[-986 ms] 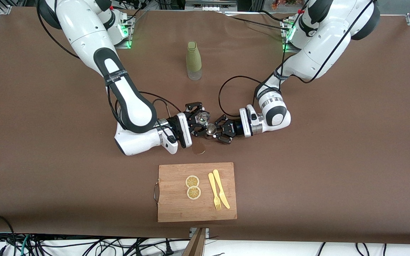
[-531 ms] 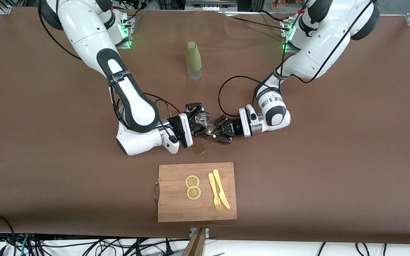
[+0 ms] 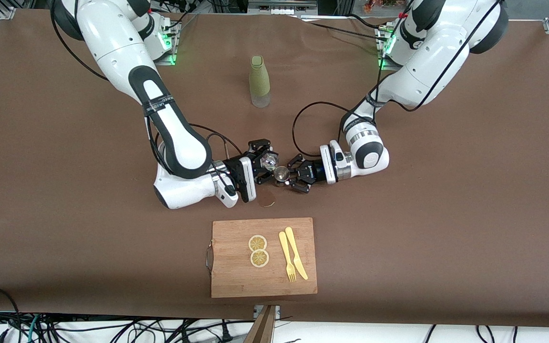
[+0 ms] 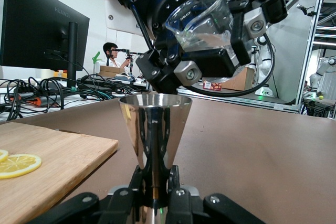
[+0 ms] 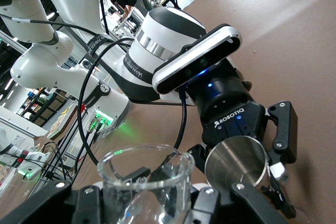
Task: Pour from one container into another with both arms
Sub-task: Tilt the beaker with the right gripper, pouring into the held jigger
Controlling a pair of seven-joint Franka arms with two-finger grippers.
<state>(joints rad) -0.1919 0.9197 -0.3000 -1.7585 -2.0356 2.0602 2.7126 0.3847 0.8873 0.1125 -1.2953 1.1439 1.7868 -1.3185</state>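
My right gripper [image 3: 266, 164] is shut on a clear glass beaker [image 3: 269, 161], held tilted with its mouth just above a steel cone-shaped cup [image 3: 282, 174]. My left gripper [image 3: 286, 177] is shut on that cup's narrow waist and holds it upright, low over the table. In the left wrist view the steel cup [image 4: 155, 129] rises from my left gripper [image 4: 155, 184], with the beaker [image 4: 205, 24] leaning over its rim. The right wrist view has the beaker [image 5: 144, 182] in my right gripper [image 5: 144, 200], with the cup [image 5: 236, 162] beside it. No stream of liquid shows.
A green bottle [image 3: 259, 82] stands farther from the camera than the grippers. A small brown disc [image 3: 266, 200] lies on the table cloth just below them. Nearer the camera, a wooden cutting board [image 3: 236, 281] carries two lemon slices [image 3: 258, 243], a yellow fork [image 3: 287, 259] and a yellow knife [image 3: 296, 255].
My right arm has shifted slightly, bringing the beaker a little lower and closer over the steel cup. The left gripper has barely moved.
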